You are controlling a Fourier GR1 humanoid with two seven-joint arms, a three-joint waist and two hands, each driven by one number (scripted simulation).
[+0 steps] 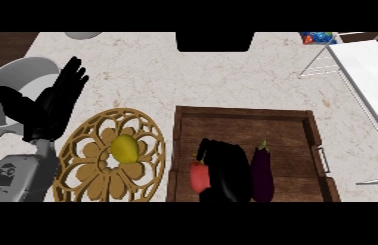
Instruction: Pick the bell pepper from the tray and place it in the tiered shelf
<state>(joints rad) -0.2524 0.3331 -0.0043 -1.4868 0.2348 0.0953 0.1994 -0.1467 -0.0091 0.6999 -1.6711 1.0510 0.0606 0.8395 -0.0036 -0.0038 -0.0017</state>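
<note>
The right hand sits low inside the wooden tray, its dark fingers reaching down over the tray's near half, right beside the red bell pepper; they seem to touch the pepper's right side, but I cannot tell whether they are spread, curled or pinching it, since the black hand merges into one mass there. The pepper lies on the tray floor at the tray's near left corner, so as far as can be judged the pick is at most at the contact stage: nothing is lifted, and the whole carry to the tiered shelf, which stands past the tray's far right corner, is left to do, along with the release. The left hand rests open with fingers up, well to the left of the tray, by the far left edge of the round woven trivet. Counting: one bell pepper, one dark eggplant lying in the tray just right of the hand, one yellow lemon on the trivet left of the tray, one tray, one trivet, one shelf, two hands. The light marbled desk carries it all, and a small blue packet shows beyond the tray near the shelf's far end
</note>
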